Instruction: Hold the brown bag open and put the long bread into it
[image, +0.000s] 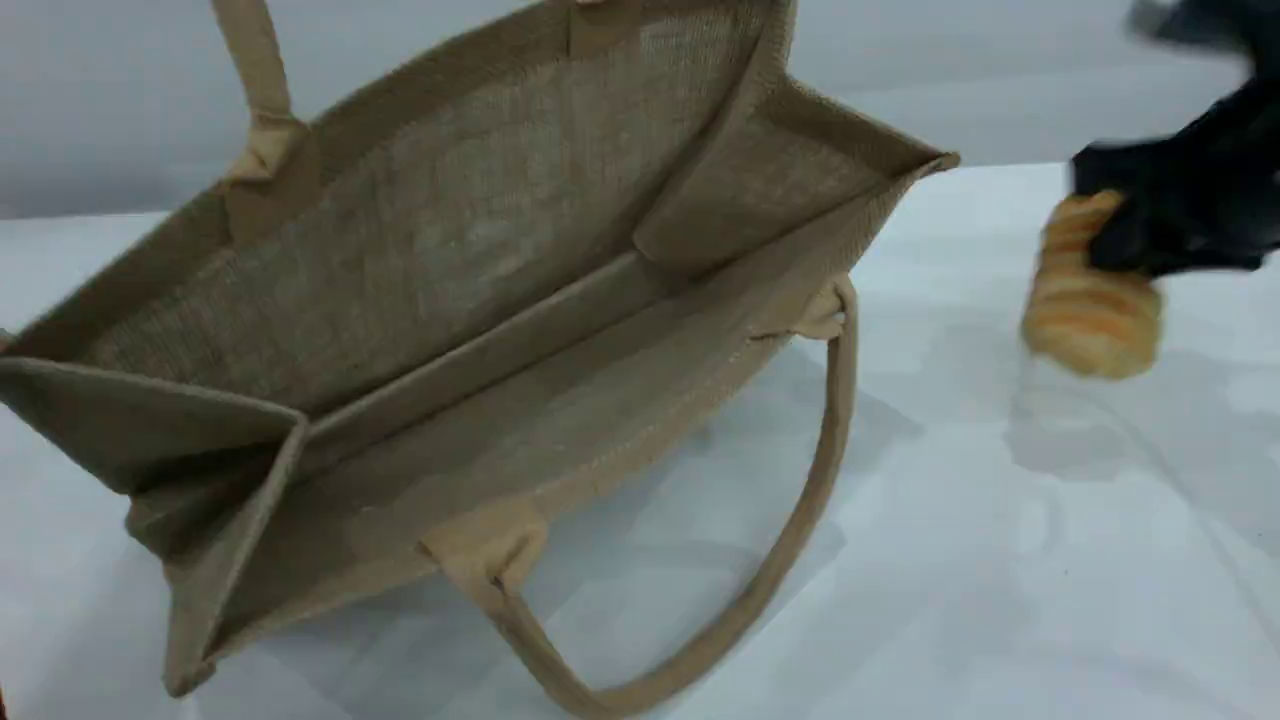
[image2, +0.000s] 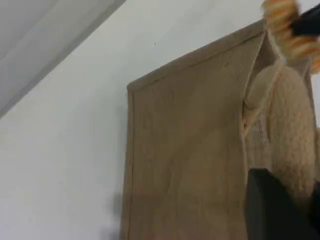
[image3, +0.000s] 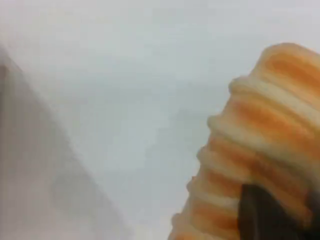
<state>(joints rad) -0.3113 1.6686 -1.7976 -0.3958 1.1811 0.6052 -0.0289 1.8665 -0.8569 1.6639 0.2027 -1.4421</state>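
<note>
Pale grey surface (image: 1000, 560) under a plain grey backdrop. Nearest the scene camera, the brown bag (image: 450, 300) stands tipped, mouth gaping toward the viewer, its front handle (image: 790, 540) drooping onto the surface. My left jaws (image2: 280, 210) are pinched together on the bag's rear handle (image2: 292, 130), holding it up. Farther right, my right jaws (image: 1150, 235) are clamped on the long bread (image: 1090, 300), long axis roughly vertical; the bag's mouth lies to its left.

1 brown bag (image: 470, 300) w/ 2 handles (image: 800, 520), 1 long bread (image: 1090, 310), 1 table (image: 1000, 560).
</note>
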